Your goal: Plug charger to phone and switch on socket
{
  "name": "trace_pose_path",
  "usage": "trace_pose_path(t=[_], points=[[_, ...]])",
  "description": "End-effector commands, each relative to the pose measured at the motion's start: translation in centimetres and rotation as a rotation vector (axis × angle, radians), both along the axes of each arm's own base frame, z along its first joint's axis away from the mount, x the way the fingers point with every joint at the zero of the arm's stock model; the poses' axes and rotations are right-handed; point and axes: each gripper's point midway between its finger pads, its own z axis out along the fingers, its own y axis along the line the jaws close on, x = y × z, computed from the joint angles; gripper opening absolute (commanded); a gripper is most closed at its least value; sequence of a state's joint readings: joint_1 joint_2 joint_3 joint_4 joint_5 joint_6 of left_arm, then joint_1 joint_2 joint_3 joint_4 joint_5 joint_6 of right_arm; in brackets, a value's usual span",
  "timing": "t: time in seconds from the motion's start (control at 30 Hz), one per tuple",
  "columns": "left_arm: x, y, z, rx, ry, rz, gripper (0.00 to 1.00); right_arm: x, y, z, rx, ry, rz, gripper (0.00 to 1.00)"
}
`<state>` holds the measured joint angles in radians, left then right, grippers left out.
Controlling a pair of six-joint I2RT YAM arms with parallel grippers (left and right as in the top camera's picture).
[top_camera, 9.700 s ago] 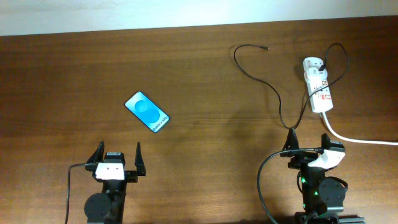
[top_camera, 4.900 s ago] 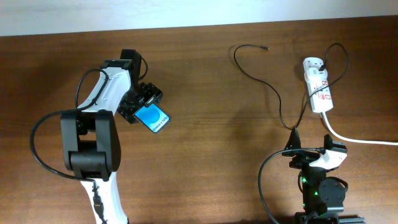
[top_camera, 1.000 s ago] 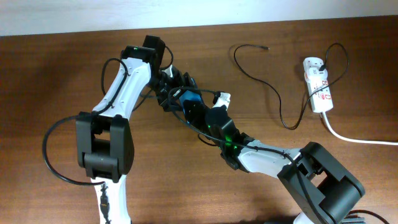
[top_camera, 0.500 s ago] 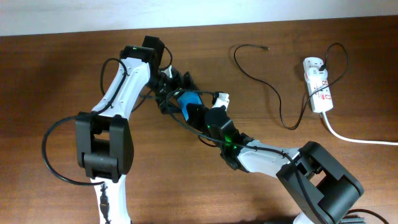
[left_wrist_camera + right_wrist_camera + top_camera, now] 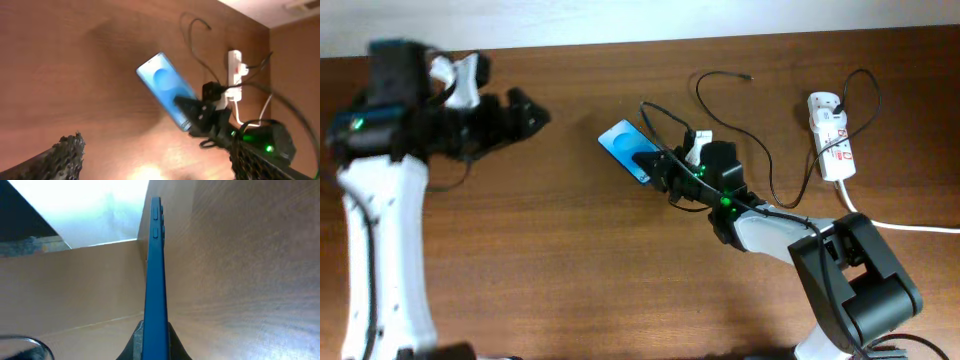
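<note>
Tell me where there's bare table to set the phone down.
Open wood lies between the left arm and the phone, and along the near side left of the right arm. The right rear is crowded: charger cable, power strip, white cord.

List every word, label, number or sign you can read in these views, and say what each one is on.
No text can be read in any view.
phone: whatever print is on the blue screen is too small and blurred to read.
socket: red markings by the switches, too small to read.
Right wrist view: the phone shows edge-on, with no lettering visible.
</note>
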<state>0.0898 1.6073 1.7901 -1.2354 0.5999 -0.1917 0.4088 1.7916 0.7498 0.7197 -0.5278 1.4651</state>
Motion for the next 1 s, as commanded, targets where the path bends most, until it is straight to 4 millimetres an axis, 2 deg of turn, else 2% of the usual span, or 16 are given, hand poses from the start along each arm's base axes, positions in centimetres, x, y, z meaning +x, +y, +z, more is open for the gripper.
trace_pose_path(t=[0.0, 0.13, 0.2, 0.3, 0.4, 0.5, 0.6, 0.8, 0.87, 0.93, 0.97], points=[[-2.8, 0.9, -3.6, -0.050, 0.007, 0.017, 0.96, -0.9, 0.7, 1.4, 0.073, 0.020, 0.097, 0.04], [-3.6, -1.6, -7.9, -0.357, 0.042, 0.031, 0.98, -1.3, 0.9, 1.4, 0.103, 0.063, 0.109, 0.04], [-3.4, -2.2, -10.2, -0.431, 0.094, 0.089, 0.97, -1.7, 1.2, 1.5, 0.136, 0.115, 0.116, 0.04], [-2.2, -3.3, -11.6, -0.439, 0.144, 0.205, 0.97, -3.0, 1.8, 1.7, 0.214, 0.246, 0.163, 0.04], [-1.5, -5.5, -12.1, -0.422, 0.186, 0.287, 0.97, -3.9, 2.8, 1.8, 0.234, 0.289, 0.192, 0.04], [-2.2, -7.1, -12.5, -0.476, 0.309, 0.366, 0.89, -4.0, 3.1, 2.0, 0.236, 0.283, 0.198, 0.04], [-2.4, -7.5, -12.4, -0.518, 0.371, 0.419, 0.78, -4.0, 3.3, 3.4, 0.262, 0.216, 0.229, 0.04], [-2.2, -7.7, -13.2, -0.485, 0.384, 0.499, 0.73, -5.0, 3.7, 4.0, 0.294, 0.251, 0.285, 0.04], [-2.2, -8.1, -13.5, -0.458, 0.370, 0.505, 0.66, -5.2, 3.8, 4.1, 0.296, 0.253, 0.298, 0.04], [-2.1, -8.1, -13.6, -0.448, 0.363, 0.512, 0.64, -6.1, 4.6, 4.6, 0.309, 0.252, 0.337, 0.04], [-2.0, -7.9, -13.7, -0.441, 0.357, 0.524, 0.59, -6.4, 5.0, 4.9, 0.313, 0.235, 0.350, 0.04]])
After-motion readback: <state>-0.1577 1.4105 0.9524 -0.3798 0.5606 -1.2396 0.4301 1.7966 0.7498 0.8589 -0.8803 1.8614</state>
